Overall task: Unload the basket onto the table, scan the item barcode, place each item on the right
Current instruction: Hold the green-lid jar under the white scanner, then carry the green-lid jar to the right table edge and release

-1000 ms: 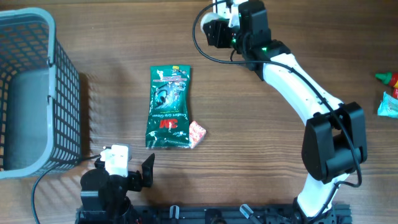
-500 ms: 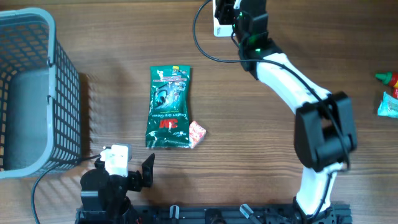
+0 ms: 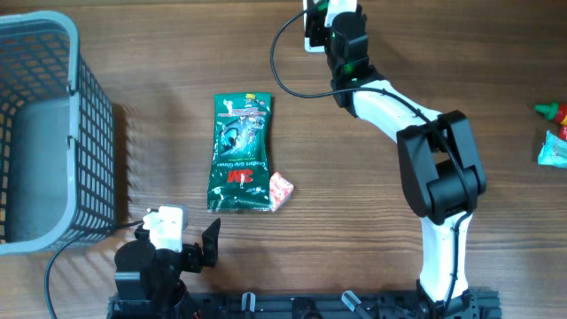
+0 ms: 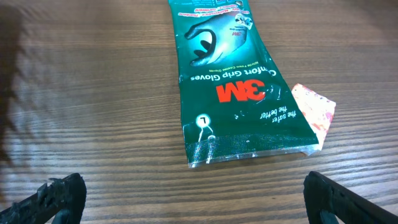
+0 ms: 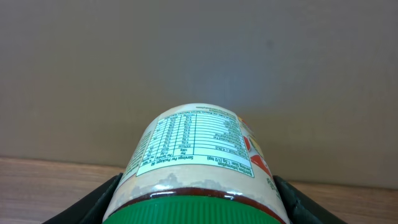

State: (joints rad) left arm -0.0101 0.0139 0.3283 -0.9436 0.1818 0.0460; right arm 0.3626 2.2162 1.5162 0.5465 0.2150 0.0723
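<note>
Slippage of the jar, grasped by the right gripper, was judged possible under tilt; left gripper was noted released.

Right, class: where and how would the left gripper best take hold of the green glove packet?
Likely from above, pinching across its narrow width near the middle: the glove packet lies flat, and the pink sachet crowds its near right corner.
</note>
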